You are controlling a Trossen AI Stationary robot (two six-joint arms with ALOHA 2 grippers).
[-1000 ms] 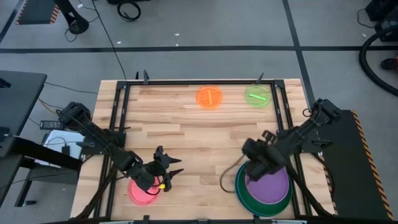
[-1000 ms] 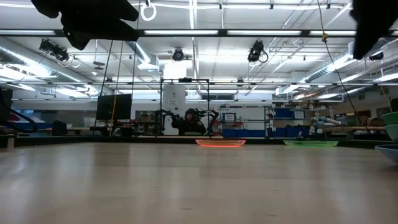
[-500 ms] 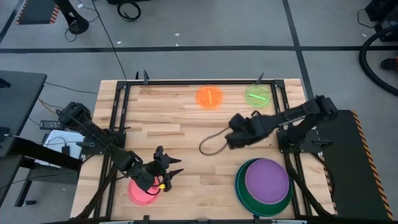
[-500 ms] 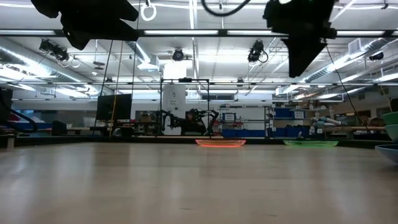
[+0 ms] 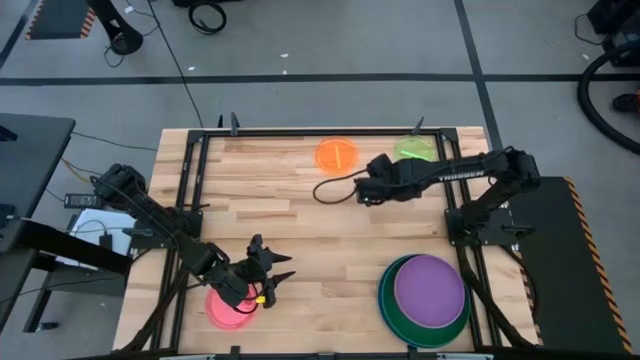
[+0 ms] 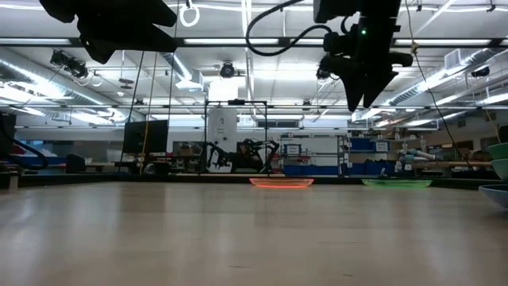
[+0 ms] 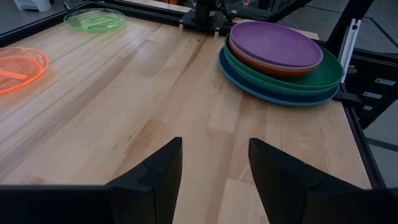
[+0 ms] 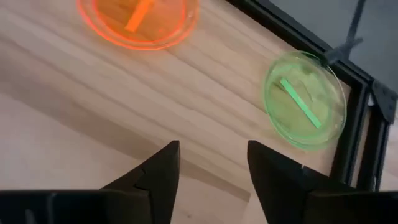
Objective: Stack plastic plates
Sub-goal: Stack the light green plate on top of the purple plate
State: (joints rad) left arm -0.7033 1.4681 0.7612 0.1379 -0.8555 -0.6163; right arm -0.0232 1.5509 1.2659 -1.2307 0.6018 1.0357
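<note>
A stack of plates (image 5: pixel 425 293) sits by the table's near right corner, purple on top (image 7: pixel 275 42), then red-orange, dark green, teal and blue (image 7: pixel 283 98) at the bottom. The orange plate (image 5: pixel 337 155) and the lime plate (image 5: pixel 413 150) lie flat near the far edge. The pink plate (image 5: pixel 226 309) lies near the near left corner. No cream plate shows. My right gripper (image 5: pixel 366 191) hangs open and empty, high over the table, just short of the orange (image 8: pixel 138 18) and lime (image 8: pixel 305 99) plates. My left gripper (image 5: pixel 277 272) waits open beside the pink plate.
A black metal frame (image 5: pixel 320 133) runs along the far edge and down both sides of the wooden table. A cable loop (image 5: pixel 330 190) hangs off my right wrist. Bare wood (image 5: pixel 320 240) spans the middle between the plates. The room beyond holds shelves and equipment.
My right gripper has swung from over the purple plate on the stack toward the far edge and to the left, ending near the orange and lime plates. The purple plate stays on top of the stack.
</note>
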